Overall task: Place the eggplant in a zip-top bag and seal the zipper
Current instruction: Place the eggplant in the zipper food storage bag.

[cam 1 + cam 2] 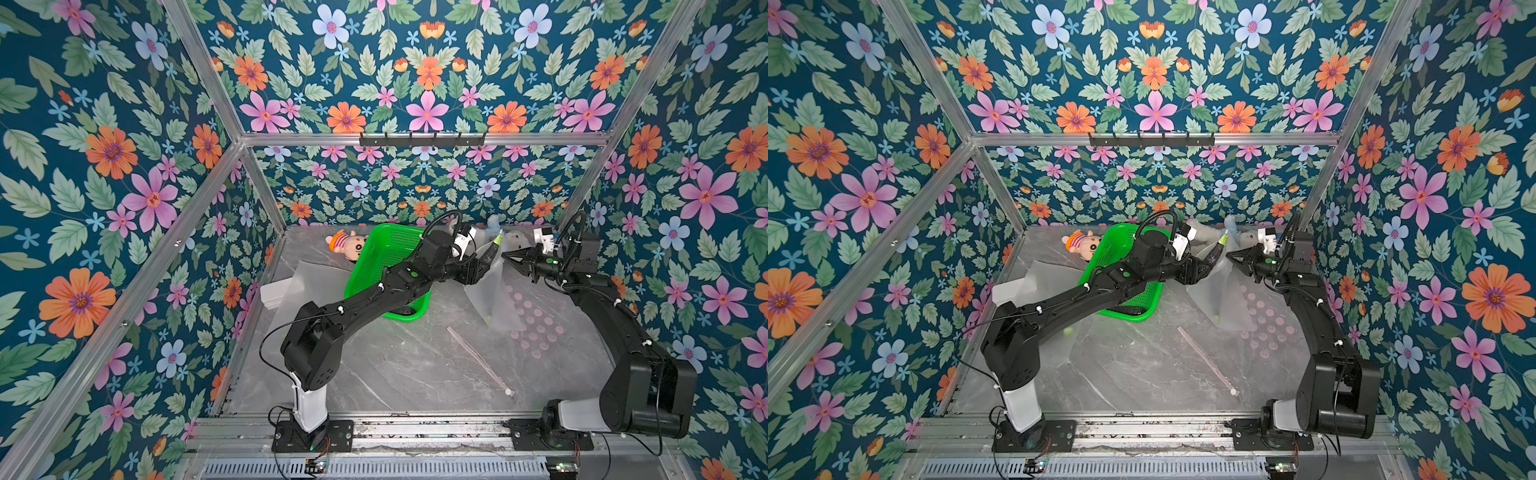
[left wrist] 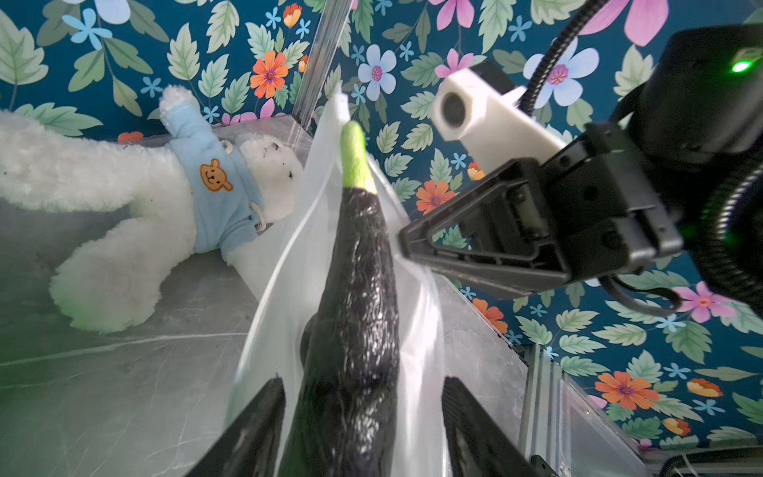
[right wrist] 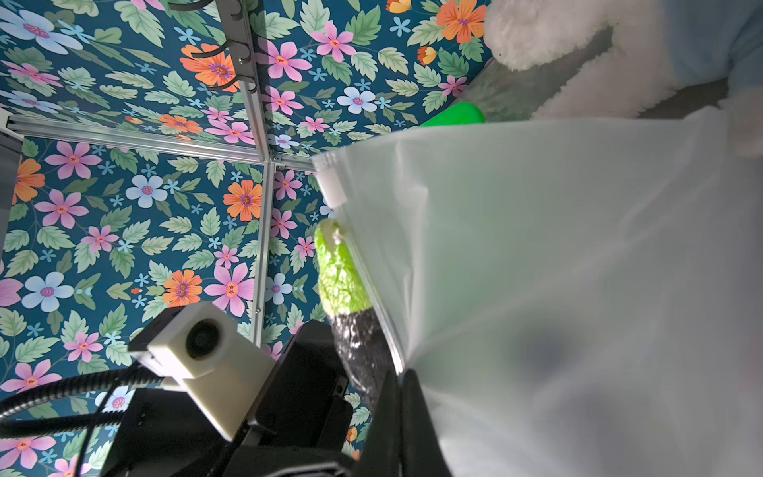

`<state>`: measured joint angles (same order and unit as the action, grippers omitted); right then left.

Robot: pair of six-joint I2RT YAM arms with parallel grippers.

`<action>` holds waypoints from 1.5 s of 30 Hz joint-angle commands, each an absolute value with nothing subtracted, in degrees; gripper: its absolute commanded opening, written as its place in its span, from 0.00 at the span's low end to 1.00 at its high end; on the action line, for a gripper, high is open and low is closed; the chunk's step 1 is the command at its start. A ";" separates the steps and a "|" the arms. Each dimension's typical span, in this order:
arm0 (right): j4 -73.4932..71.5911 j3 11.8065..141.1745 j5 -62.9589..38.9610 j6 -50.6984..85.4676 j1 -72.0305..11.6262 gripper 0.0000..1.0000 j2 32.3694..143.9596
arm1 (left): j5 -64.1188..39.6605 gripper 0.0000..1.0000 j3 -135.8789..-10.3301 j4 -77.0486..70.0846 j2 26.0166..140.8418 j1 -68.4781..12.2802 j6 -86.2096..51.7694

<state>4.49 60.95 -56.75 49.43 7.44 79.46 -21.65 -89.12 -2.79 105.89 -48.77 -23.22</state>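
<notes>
1. Floral wallpaper lines the enclosure, and a grey marble table (image 1: 395,365) forms the floor. Both arms meet at its far end.
2. The left gripper (image 2: 363,392) has a finger on either side of the eggplant (image 2: 359,289) and holds it aloft, stem end pointing away from the gripper. The frame edge cuts off the spot where the pads meet the skin.
3. The right gripper (image 2: 402,243) is pressed together, pinching a lifted edge of the bag (image 3: 557,268).
4. The eggplant sits at that lifted edge. In the left wrist view there is plastic on both sides of it, and its green stem pokes past the rim. I cannot tell how far inside it lies.
5. In the right wrist view the bag blocks most of the scene. A white tab (image 3: 334,190) sits on the bag's edge.
6. In both top views, pink dots (image 1: 536,324) lie flat just beside the lifted plastic. Whether they belong to the same bag is unclear.
7. The pink zipper (image 1: 478,359), with a white end piece, lies on the table nearer the arm bases, well apart from both grippers. I cannot make out which bag it edges.
8. The left arm hides part of a green basket (image 1: 386,266). A doll (image 1: 347,245) lies to the left of the basket, and a white bear (image 2: 144,214) lies beyond the bag.
9. The bear's blue shirt carries an orange bear-face patch. A white label (image 1: 460,240) on the left wrist has dark marks too small to read.
</notes>
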 commanded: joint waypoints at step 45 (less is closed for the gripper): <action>2.90 61.25 -57.93 49.86 6.59 0.00 79.81 | -21.14 0.34 -101.99 14.59 116.31 -47.01 -21.12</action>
<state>4.38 60.69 -56.99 49.32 6.66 80.23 -24.77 -100.49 9.74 115.63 -46.68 -23.38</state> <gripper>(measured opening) 0.051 0.334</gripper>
